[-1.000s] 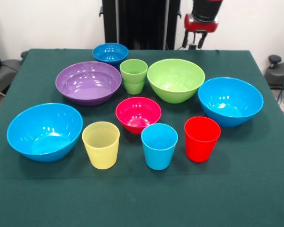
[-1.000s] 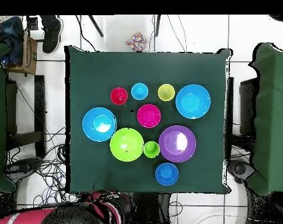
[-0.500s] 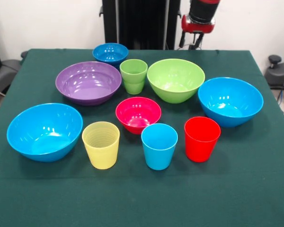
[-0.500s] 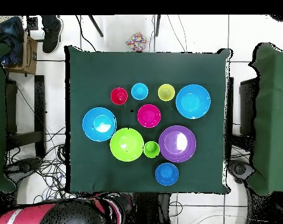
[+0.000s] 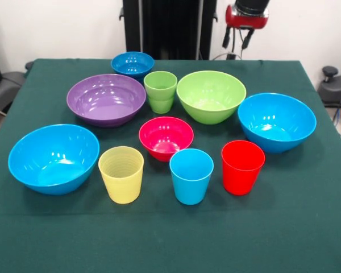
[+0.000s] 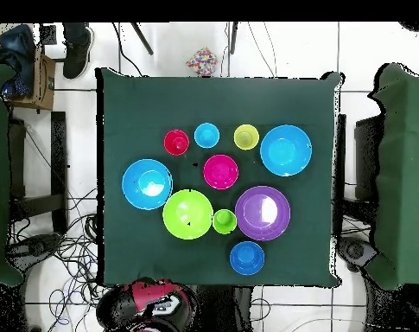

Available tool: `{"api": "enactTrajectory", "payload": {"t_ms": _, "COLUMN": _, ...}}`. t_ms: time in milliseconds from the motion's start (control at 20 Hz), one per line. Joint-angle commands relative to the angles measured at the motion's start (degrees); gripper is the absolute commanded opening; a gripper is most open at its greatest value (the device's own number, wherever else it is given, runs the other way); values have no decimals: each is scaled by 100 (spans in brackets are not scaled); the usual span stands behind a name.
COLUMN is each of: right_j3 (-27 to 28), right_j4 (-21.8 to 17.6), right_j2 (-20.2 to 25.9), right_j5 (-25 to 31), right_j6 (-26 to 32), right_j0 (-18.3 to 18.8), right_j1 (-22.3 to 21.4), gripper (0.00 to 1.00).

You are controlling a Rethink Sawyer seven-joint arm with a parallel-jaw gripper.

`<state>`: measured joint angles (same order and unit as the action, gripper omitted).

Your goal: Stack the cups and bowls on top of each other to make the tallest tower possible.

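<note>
Gripper [image 5: 238, 38] hangs open and empty beyond the lime-green bowl [image 5: 211, 96]; nothing stacked.

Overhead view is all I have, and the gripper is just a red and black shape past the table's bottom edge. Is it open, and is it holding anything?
Observer: The front view shows the gripper open, its fingers apart with nothing between them.
Operator: How high is it?
Observer: Only a little above the level of the cloth, with the lime green bowl in front of it.
Operator: Is the green cup standing straight?
Observer: The green cup is upright, mouth up, with a ledge round its middle. I cannot tell whether it is one cup or two nested.
</note>
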<state>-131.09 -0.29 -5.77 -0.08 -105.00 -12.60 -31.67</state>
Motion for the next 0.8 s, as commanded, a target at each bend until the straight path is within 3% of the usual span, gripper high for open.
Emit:
{"api": "enactTrajectory", "payload": {"t_ms": 50, "right_j3": 39, "right_j4": 38, "right_j2": 528, "right_j5": 542, "right_j6": -787, "right_j0": 124, "right_j1": -418, "gripper": 100}}
{"api": "enactTrajectory", "payload": {"t_ms": 300, "right_j3": -16, "right_j4": 32, "right_j2": 468, "right_j5": 634, "right_j6": -820, "right_j0": 75, "right_j1": -611, "gripper": 100}}
{"api": "enactTrajectory", "payload": {"t_ms": 800, "right_j3": 6, "right_j4": 23, "right_j2": 522, "right_j5": 603, "right_j6": -800, "right_j0": 175, "right_j1": -595, "gripper": 100}}
